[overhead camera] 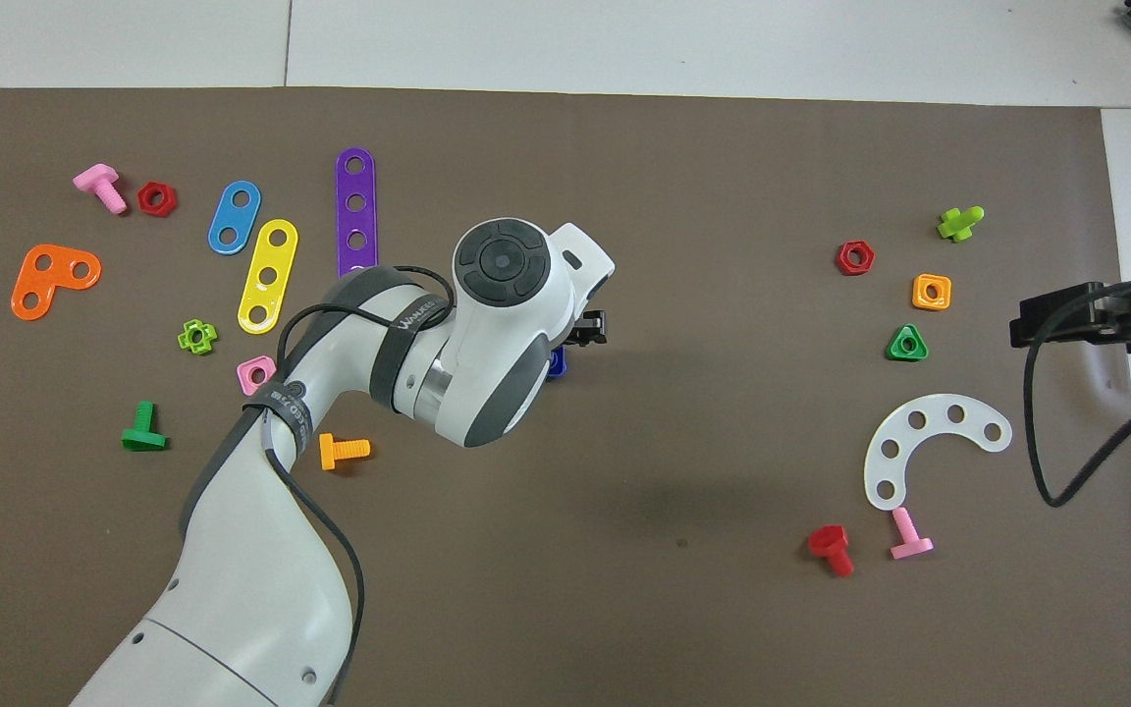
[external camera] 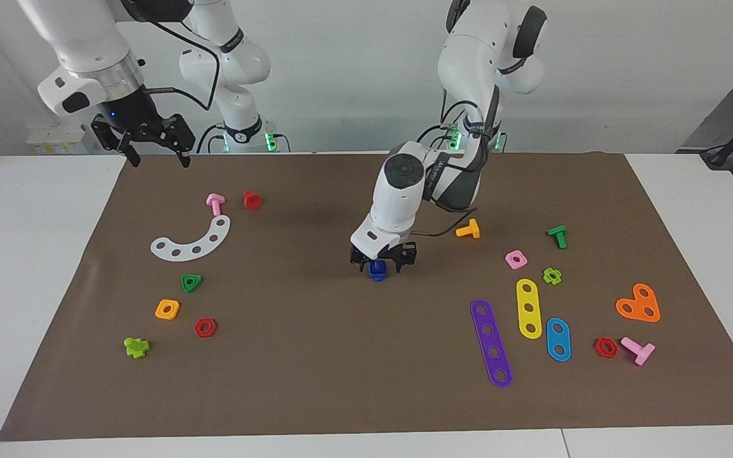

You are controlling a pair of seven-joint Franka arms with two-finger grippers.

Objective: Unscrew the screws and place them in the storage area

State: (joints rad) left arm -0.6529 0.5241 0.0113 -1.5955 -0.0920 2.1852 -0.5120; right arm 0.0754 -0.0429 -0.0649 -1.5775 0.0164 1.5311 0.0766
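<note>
The blue screw [external camera: 377, 270], bolt and nut together, is in the middle of the brown mat [external camera: 341, 356]. My left gripper [external camera: 379, 266] points straight down and its fingers are open over the blue screw, at or just above the mat. In the overhead view my left wrist hides most of the screw, and only a blue edge [overhead camera: 557, 364] shows. My right gripper [external camera: 158, 159] is open and empty. It waits high over the mat's edge at the right arm's end, and it also shows in the overhead view [overhead camera: 1066, 319].
At the right arm's end lie a white curved strip [external camera: 195, 240], a pink bolt [external camera: 214, 203], a red bolt [external camera: 251, 200], a green triangular nut [external camera: 191, 283], an orange nut [external camera: 167, 309] and a red nut [external camera: 205, 327]. At the left arm's end lie an orange bolt [external camera: 468, 229], a purple strip [external camera: 492, 343], a yellow strip [external camera: 529, 308] and an orange plate [external camera: 639, 304].
</note>
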